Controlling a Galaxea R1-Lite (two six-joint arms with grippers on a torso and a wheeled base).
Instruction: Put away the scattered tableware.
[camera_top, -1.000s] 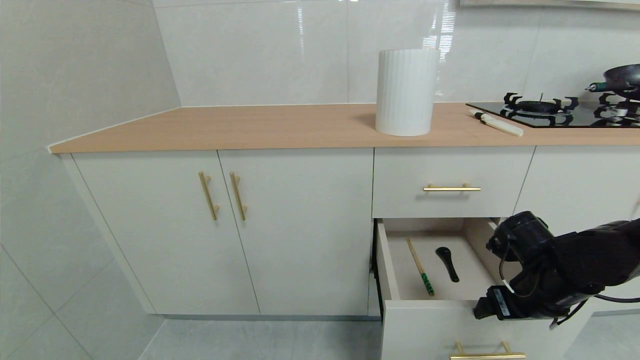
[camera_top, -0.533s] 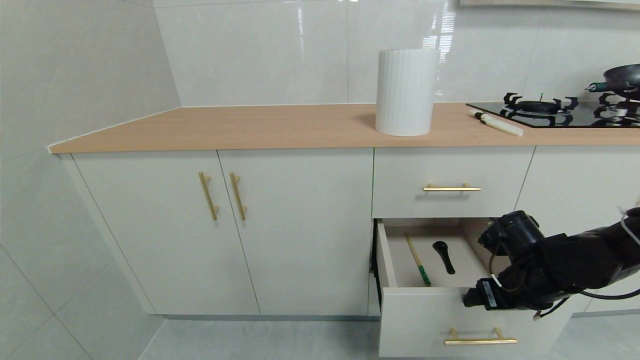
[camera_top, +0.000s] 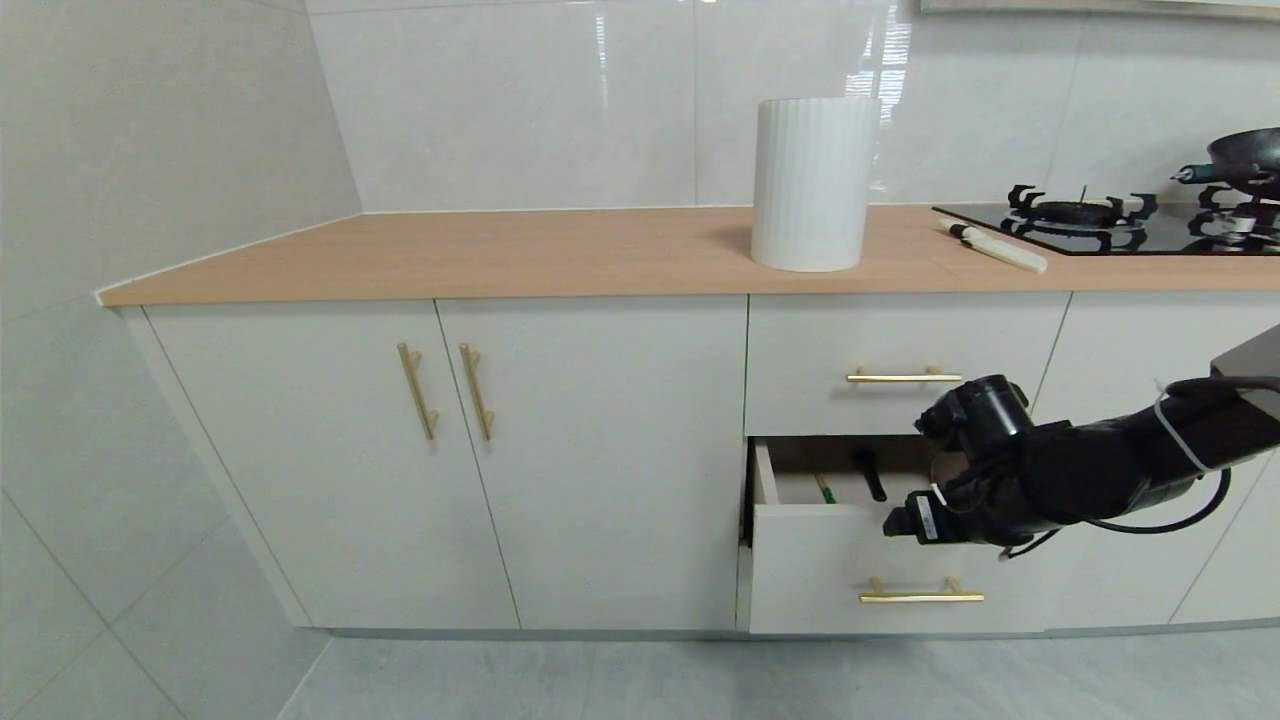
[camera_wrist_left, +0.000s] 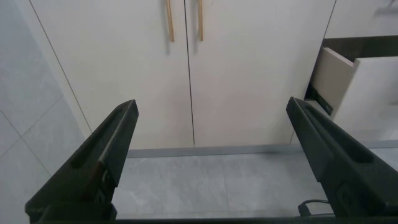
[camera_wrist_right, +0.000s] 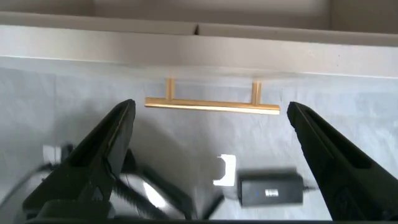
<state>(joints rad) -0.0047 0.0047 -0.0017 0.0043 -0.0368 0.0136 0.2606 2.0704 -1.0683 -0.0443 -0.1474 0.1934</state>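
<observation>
The chopsticks and black spoon are stowed inside the drawer, which is still partly open. The right gripper, spread wide and empty, is held at the drawer's front; only closing is judged outstanding.

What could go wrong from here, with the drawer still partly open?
The open right hand sits by the top edge of the drawer and could slip into the gap and get pinched. The knife lies on the counter beside the stove; shutting now may leave it out.
</observation>
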